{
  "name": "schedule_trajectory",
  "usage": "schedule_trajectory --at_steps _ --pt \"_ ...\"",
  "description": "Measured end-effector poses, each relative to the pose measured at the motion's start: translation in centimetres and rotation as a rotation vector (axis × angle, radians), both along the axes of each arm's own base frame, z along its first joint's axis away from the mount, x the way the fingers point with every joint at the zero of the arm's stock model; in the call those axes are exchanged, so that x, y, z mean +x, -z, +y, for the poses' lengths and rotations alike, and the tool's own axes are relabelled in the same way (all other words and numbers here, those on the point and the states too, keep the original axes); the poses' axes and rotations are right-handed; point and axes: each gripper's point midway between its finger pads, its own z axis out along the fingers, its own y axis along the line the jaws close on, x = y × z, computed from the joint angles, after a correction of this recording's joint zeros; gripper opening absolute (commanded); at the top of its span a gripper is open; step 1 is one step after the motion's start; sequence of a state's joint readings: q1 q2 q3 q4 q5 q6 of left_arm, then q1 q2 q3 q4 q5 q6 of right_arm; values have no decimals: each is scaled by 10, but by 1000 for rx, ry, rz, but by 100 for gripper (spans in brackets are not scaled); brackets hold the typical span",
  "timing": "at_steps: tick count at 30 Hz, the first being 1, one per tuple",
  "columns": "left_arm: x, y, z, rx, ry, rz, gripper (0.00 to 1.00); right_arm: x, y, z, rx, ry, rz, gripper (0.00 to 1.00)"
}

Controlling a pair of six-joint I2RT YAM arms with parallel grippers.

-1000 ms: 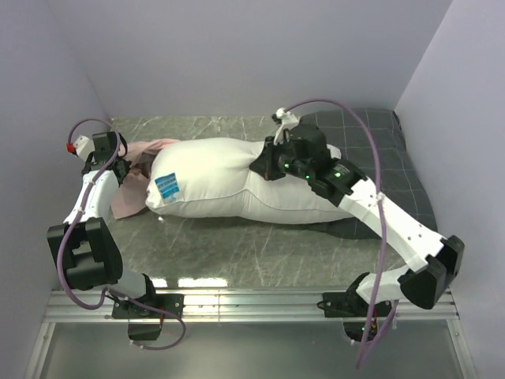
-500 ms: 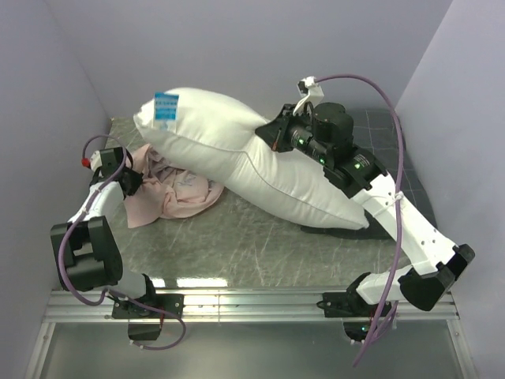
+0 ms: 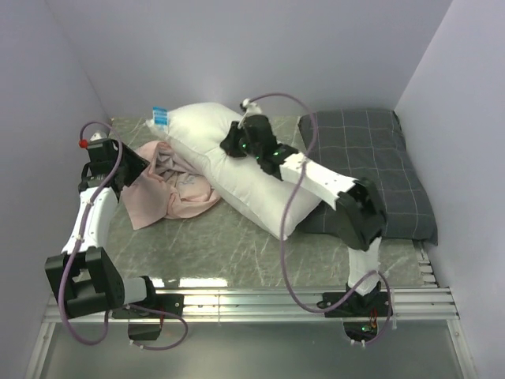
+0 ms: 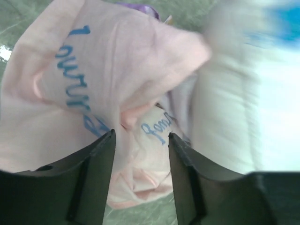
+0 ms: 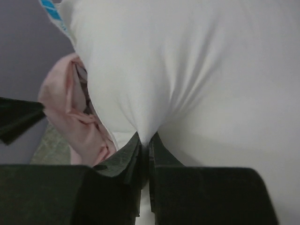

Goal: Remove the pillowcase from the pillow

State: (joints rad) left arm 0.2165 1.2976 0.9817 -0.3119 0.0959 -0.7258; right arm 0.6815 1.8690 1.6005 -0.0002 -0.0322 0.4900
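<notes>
From the top external view, the white pillow (image 3: pixel 260 185) lies diagonally across the green marbled desk (image 3: pixel 237 253). Its blue label (image 3: pixel 160 116) is at the far-left end, and its near-right end overlaps the corner of a dark grey checked pillow (image 3: pixel 371 158) on the right side. The pillowcase (image 3: pixel 170 185), pale pink and fully off the pillow, sits crumpled on the desk just left of the pillow, touching its edge. The left pincer (image 3: pixel 136 167) is at the pillowcase's left fringe. The right pincer (image 3: pixel 230 146) is pressed onto the top of the pillow near its far end. In the left wrist view, the left pincer (image 4: pixel 140 154) stands with its two dark fingers (image 4: pixel 93 173) clearly apart. The pillowcase (image 4: pixel 93 93), folded and showing blue script, fills the space beyond and between them without being clamped. The pillow (image 4: pixel 234 103) is a blurred white mass on the right, and a strip of desk (image 4: pixel 14 18) shows at the top left. In the right wrist view, the right pincer (image 5: pixel 145 145) is closed tight, with a pinch of the pillow (image 5: pixel 187 70) cover gathered between its tips and creases fanning out from the grip. The pillowcase (image 5: pixel 70 112) is bunched at the left beside the pillow, and the blue label (image 5: pixel 49 9) is at the top-left corner.
</notes>
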Motion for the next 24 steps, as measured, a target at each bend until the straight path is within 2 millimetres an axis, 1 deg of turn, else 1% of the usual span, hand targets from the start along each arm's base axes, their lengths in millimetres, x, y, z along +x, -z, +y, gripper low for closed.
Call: schedule_trajectory --at_steps 1,2,3,4,5,7,8,9,10,11,13,15,17,19,21,22,24 --pt "-3 -5 -2 9 18 -5 57 2 22 9 -14 -12 29 32" --pt "-6 -11 -3 25 36 -14 58 1 39 19 -13 -25 51 44" --pt "-8 -17 -4 43 52 -23 58 -1 48 27 -2 -39 63 48" --pt "-12 -26 -5 64 69 -37 60 -5 50 33 14 -55 62 53" --pt "-15 -34 -7 80 82 -51 61 -9 47 37 31 -69 59 62" --pt "-21 -57 -13 128 118 -105 63 -17 32 46 69 -97 40 70" --pt "-25 -70 -18 151 141 -137 63 -21 23 47 85 -107 30 88" --pt "-28 -82 -25 175 163 -171 63 -24 13 47 102 -114 22 92" --pt "-33 -93 -34 199 190 -205 63 -27 4 46 110 -120 12 93" --pt "-39 -105 -47 218 225 -243 63 -30 -7 43 118 -124 1 94" --pt "-49 -120 -73 242 292 -299 63 -37 -31 35 139 -125 -26 95" --pt "-59 -131 -100 250 375 -346 63 -50 -52 22 154 -120 -47 96" --pt "-68 -137 -117 255 431 -373 64 -65 -72 2 165 -102 -70 96" --pt "-73 -141 -123 269 455 -392 65 -82 -91 -21 179 -78 -99 96" --pt "-77 -145 -122 282 457 -411 67 -100 -103 -46 185 -49 -122 96" --pt "-81 -147 -121 288 454 -423 68 -109 -106 -58 187 -35 -133 97" --pt "-90 -146 -118 300 453 -441 71 -123 -105 -77 179 -10 -139 97"
